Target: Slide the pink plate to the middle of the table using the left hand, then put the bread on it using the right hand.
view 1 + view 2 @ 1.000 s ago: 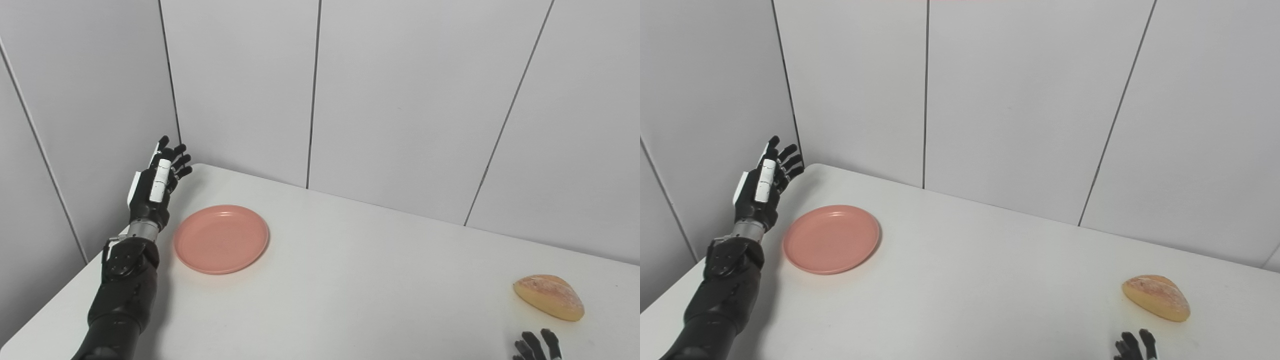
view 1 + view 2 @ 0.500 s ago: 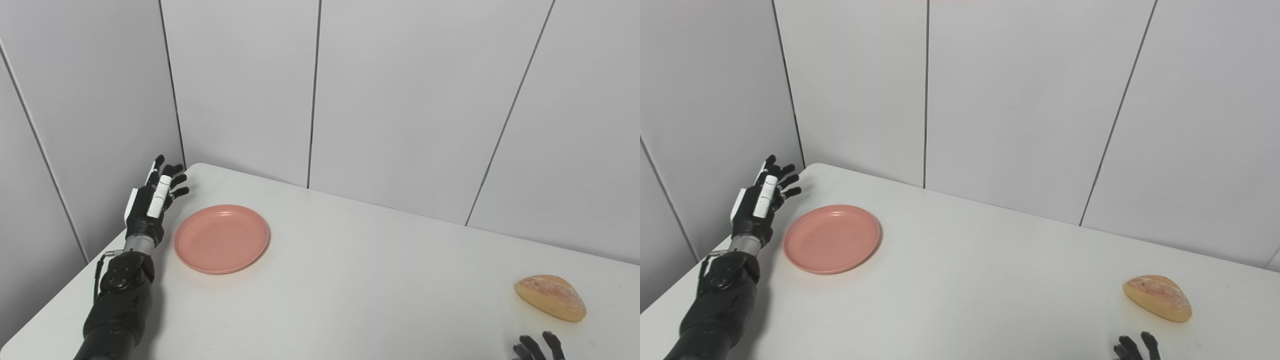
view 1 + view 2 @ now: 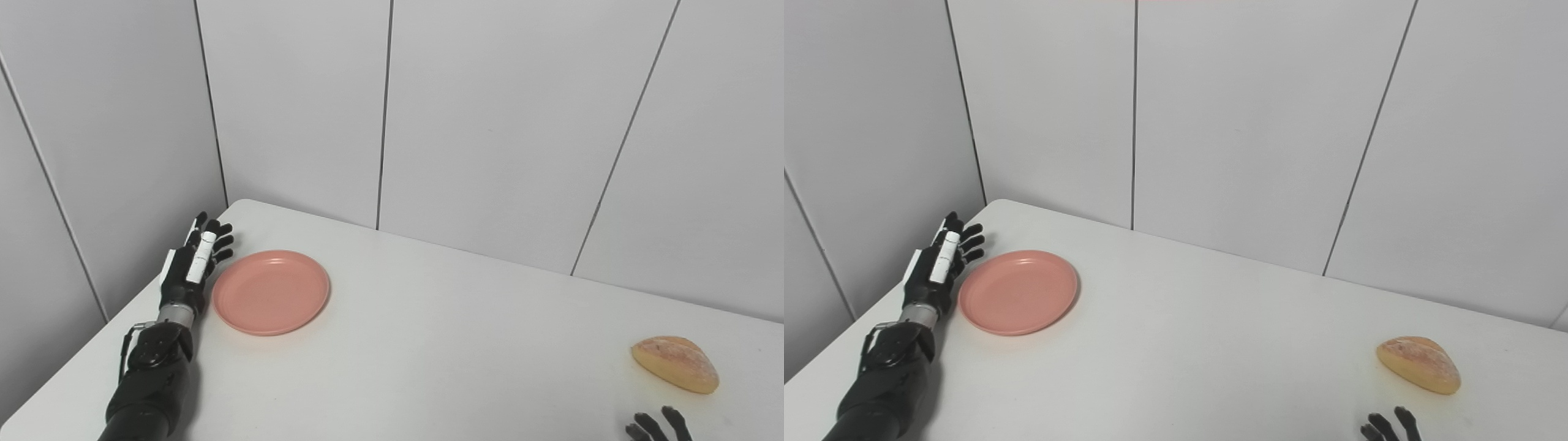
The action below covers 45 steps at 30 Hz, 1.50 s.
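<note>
A round, shallow pink plastic plate (image 3: 271,292) lies flat on the white table (image 3: 429,343), close to its left edge and near the far left corner. The black left hand (image 3: 190,269), with white panels on its back, is low at the table's left edge, just beside the plate's left rim; whether it touches the rim cannot be determined. Its fingers (image 3: 215,240) are spread apart and extended toward the wall, holding nothing. An oval, golden-crusted bread roll (image 3: 675,363) rests on the table at far right, well apart from the plate. Only the dark fingertips (image 3: 656,424) of the right hand (image 3: 1387,425) appear at the bottom edge, near the bread but not touching it; they appear separated, though the hand's full posture cannot be determined. Grey wall panels (image 3: 490,122) enclose the table behind and at left.
</note>
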Each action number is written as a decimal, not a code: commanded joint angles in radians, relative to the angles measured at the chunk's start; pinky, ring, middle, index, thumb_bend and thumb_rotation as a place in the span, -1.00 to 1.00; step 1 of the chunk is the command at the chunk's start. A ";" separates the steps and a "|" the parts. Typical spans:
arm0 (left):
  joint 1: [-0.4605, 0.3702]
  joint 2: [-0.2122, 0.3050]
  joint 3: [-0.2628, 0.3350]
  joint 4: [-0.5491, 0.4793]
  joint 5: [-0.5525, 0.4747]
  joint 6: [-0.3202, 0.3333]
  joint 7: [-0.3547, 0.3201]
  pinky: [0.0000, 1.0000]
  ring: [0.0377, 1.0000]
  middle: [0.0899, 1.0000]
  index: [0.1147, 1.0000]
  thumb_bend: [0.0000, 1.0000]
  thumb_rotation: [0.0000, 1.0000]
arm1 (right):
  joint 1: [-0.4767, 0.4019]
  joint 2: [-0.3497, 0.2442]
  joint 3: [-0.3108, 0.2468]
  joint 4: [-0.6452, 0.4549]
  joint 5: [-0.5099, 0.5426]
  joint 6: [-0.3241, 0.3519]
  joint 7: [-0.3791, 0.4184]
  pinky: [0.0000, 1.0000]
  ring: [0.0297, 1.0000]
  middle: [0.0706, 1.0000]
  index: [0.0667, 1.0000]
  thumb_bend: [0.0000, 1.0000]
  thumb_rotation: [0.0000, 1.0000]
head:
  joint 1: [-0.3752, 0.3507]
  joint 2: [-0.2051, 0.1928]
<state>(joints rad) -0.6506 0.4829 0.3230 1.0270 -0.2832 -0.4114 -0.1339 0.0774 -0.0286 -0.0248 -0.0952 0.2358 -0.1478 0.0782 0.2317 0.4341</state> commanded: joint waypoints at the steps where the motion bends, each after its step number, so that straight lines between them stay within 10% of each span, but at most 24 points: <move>1: -0.038 0.017 -0.009 -0.034 0.008 -0.027 -0.009 0.75 0.73 0.71 0.97 1.00 0.60 | 0.031 -0.017 -0.010 0.005 0.000 0.036 0.005 0.73 0.67 0.67 0.84 0.69 1.00 | -0.001 0.000; 45: 0.040 -0.124 -0.039 -0.289 -0.029 0.122 -0.053 0.43 0.84 0.90 1.00 0.81 0.67 | 0.040 -0.017 -0.005 -0.035 -0.004 0.088 0.010 0.64 0.60 0.57 0.85 0.64 0.90 | -0.013 0.030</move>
<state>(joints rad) -0.5660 0.3475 0.2880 0.7569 -0.3068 -0.2824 -0.1744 0.1011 -0.0423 -0.0246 -0.1323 0.2339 -0.0732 0.0854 0.2194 0.4633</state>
